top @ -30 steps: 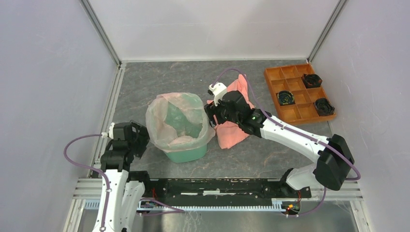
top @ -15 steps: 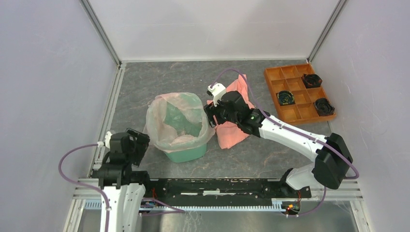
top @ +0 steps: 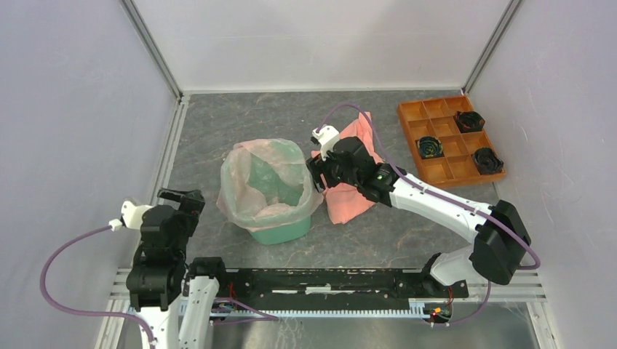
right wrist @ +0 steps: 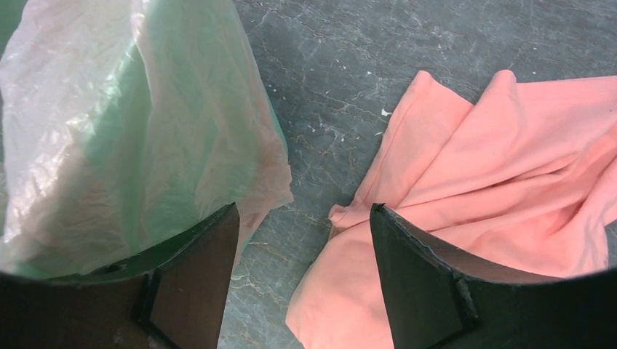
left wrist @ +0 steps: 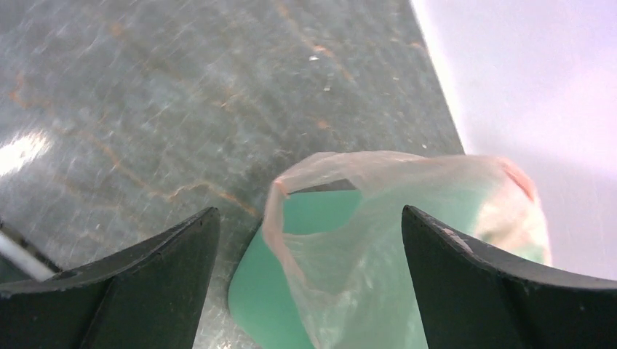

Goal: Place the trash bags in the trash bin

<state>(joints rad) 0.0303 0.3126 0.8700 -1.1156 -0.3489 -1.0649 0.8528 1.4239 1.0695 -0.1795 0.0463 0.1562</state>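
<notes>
Top external: the left arm (top: 154, 251) is folded low at the lower left. Its left gripper (top: 182, 196) is spread wide and empty, near the trash bin (top: 280, 233) but not touching. The right arm (top: 436, 203) stretches in from the lower right, its right gripper (top: 316, 163) also wide and empty, just beside the bin's rim. Half a second ago the left gripper was closer to the bin; the right has not moved. One trash bag (top: 251, 163) lines the one bin at centre, folded over the rim. One cloth (top: 349, 200) lies to its right, and one tray (top: 451, 171) at the upper right holds three black pieces (top: 429, 147).

no readable text, labels or numbers anywhere, trash bag (top: 262, 182) lettering too faint
</notes>
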